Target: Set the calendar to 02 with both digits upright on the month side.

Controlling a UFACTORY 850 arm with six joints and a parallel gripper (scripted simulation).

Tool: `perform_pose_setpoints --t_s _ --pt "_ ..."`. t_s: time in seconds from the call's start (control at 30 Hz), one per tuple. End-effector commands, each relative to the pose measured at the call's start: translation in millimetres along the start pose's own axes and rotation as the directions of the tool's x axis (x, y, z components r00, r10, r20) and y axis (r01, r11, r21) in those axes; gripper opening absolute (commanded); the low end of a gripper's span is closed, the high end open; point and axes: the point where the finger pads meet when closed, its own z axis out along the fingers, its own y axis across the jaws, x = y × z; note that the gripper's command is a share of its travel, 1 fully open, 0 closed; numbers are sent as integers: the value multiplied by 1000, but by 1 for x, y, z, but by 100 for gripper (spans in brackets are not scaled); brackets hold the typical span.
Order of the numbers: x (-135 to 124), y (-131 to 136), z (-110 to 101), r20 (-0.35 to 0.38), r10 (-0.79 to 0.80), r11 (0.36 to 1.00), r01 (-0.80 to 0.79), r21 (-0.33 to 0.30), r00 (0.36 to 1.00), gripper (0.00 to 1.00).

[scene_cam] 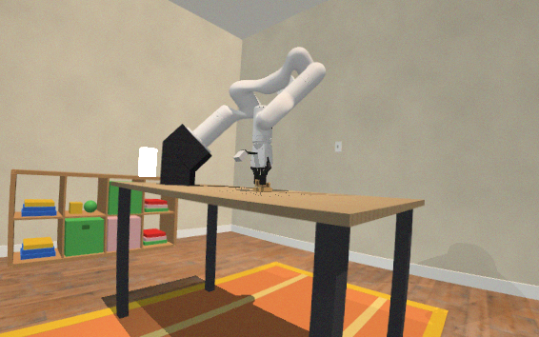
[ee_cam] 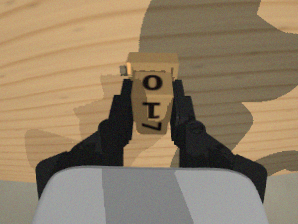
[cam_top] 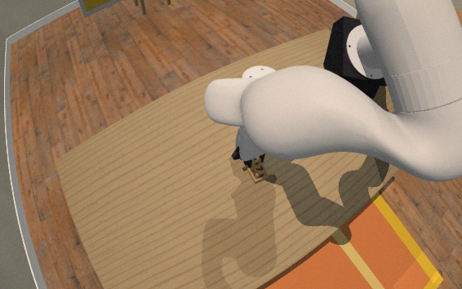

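Note:
My gripper (ee_cam: 152, 92) (cam_top: 253, 158) (scene_cam: 261, 182) points straight down at the middle of the table and is shut on a wooden digit cube (ee_cam: 152, 115). In the wrist view the faces of two cubes show black digits 0, 1 and 7. The cube sits low, at the small wooden calendar tray (ee_cam: 153, 63) (cam_top: 258, 174) (scene_cam: 263, 189), which rests on the table top. I cannot tell whether the cube touches the tray's floor. The month's name is hidden behind the fingers and the held cube. In the top view the arm covers most of the gripper.
The wooden table (cam_top: 146, 192) (scene_cam: 351, 209) carries the arm's black base (cam_top: 342, 53) (scene_cam: 180, 157) at its back edge. A shelf with coloured boxes (scene_cam: 85, 214) stands by the wall. An orange rug (scene_cam: 280, 295) lies under the table.

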Motion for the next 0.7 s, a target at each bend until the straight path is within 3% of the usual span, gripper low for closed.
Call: perform_pose_setpoints --t_s 0.0,0.67 --pt "0 0 0 0 0 1000 0 1 1000 27" --pt "0 0 2 0 0 1000 0 1 1000 27"
